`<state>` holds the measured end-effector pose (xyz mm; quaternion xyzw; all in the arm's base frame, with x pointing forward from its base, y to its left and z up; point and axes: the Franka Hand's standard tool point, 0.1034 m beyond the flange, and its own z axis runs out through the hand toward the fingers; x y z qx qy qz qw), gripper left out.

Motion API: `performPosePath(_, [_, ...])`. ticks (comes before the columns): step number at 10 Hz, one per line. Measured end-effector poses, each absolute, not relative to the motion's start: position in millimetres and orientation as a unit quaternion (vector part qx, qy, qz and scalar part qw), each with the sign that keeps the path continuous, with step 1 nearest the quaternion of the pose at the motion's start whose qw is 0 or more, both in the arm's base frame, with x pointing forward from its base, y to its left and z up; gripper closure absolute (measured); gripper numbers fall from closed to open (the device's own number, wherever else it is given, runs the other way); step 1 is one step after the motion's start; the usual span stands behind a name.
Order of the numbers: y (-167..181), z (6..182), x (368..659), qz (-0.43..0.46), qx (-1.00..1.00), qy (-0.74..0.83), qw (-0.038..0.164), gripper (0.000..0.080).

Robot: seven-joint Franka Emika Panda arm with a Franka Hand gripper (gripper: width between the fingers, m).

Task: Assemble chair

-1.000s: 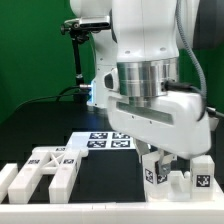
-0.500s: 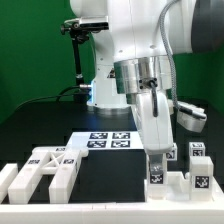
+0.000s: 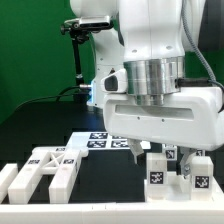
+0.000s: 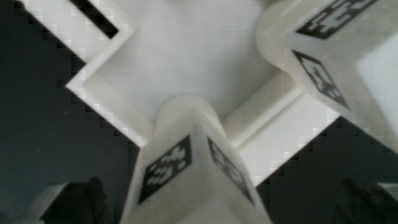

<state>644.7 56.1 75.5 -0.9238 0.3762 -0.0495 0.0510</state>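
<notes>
The chair is in loose white tagged parts. One cluster of upright blocks (image 3: 160,172) stands at the exterior view's lower right, directly under my gripper (image 3: 165,152). In the wrist view a white slab (image 4: 187,60) lies below, and a tagged white block (image 4: 187,165) rises between the jaws. My gripper (image 4: 222,208) is open; its dark fingertips (image 4: 71,200) sit far out on either side of the block, apart from it. More tagged chair pieces (image 3: 45,168) lie at the exterior view's lower left.
The marker board (image 3: 100,140) lies flat behind the parts, in the middle of the black table. A low white border rail (image 3: 100,208) runs along the front edge. A camera stand (image 3: 78,50) rises at the back against the green backdrop.
The hand has turned about its vertical axis: angled a second ago, side-on half a second ago, now facing broadside. It stays low over the right-hand cluster.
</notes>
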Motion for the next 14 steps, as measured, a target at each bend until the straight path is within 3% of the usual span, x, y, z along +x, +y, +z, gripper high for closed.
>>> performPosePath(2, [54.3,75.5,645.0,-0.055,-0.952,0.299,0.044,0.0150])
performPosePath(4, [50.1,76.4,644.3,-0.052,-0.987,0.149,0.023,0.0150])
performPosePath(6, [50.2,76.2,644.5,-0.052,-0.982,0.178,0.025,0.0150])
performPosePath(8, [50.6,76.1,644.4,-0.050,-0.973,0.223,0.027,0.0395])
performPosePath(9, [50.8,76.1,644.4,-0.049,-0.964,0.258,0.029,0.0395])
performPosePath(10, [50.9,76.0,644.4,-0.048,-0.957,0.285,0.031,0.0515])
performPosePath(14, [50.6,74.7,644.3,-0.033,-0.797,0.601,0.045,0.0515])
